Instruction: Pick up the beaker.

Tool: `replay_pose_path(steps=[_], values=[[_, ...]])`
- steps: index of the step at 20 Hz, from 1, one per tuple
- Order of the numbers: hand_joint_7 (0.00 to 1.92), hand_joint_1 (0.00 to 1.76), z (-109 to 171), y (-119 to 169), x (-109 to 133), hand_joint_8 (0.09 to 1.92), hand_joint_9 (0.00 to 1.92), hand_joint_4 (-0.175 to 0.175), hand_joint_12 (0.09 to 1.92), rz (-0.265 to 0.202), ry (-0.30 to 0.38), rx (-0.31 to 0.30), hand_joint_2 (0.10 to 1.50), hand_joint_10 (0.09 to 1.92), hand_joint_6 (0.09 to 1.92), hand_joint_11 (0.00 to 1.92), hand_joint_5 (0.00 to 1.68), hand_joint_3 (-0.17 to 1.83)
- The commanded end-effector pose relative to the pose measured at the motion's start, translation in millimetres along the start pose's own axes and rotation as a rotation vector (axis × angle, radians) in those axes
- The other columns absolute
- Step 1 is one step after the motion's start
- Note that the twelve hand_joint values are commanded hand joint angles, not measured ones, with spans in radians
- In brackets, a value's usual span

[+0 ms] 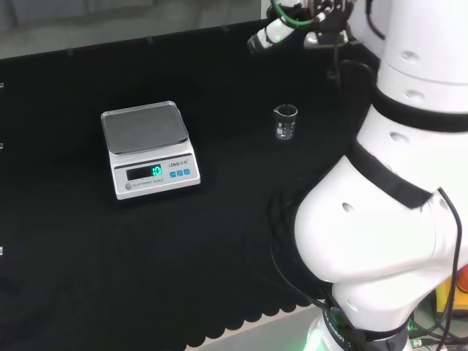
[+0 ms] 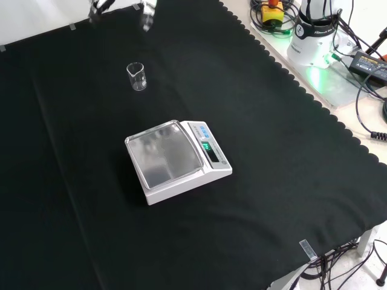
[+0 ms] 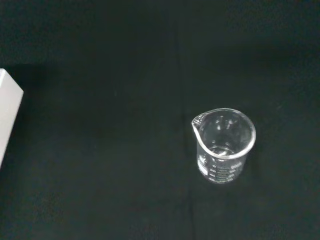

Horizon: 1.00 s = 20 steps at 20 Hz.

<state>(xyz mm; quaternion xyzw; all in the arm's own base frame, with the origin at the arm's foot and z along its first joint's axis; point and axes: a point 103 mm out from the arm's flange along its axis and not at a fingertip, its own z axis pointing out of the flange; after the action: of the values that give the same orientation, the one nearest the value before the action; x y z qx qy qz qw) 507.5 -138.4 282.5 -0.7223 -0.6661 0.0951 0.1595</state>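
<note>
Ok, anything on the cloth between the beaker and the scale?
Nothing. The front view shows only bare black cloth between the beaker and the scale; the head view agrees.

Even, bright overhead light falls on the matte black cloth (image 2: 91, 211), which soaks it up and shows almost no shadows. The small clear glass beaker (image 3: 223, 146) catches thin white highlights along its rim and stays sharp in the wrist view. The brushed steel pan of the white electronic scale (image 2: 164, 154) gives a soft grey sheen. The glossy white arm links (image 1: 380, 219) glare brightly in the head view. A green glow spills beside the arm's base (image 2: 314, 75). The hand (image 2: 147, 15) is motion-blurred at the front view's top.
</note>
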Motion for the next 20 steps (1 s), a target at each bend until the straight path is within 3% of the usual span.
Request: replay_pose_path(steps=[1, 20], values=[[0.02, 0.42, 43.5, 62.7, 7.9, 0.76, 0.0, -0.055, 1.55, -0.038, 0.049, 0.098, 0.68, 0.92, 0.09, 0.16, 0.19, 0.01], [0.0, 0.42, 95.3, 42.9, -30.0, 0.76, 0.0, -0.054, 1.55, 0.07, 0.087, 0.219, 0.67, 0.88, 0.09, 0.16, 0.18, 0.0]])
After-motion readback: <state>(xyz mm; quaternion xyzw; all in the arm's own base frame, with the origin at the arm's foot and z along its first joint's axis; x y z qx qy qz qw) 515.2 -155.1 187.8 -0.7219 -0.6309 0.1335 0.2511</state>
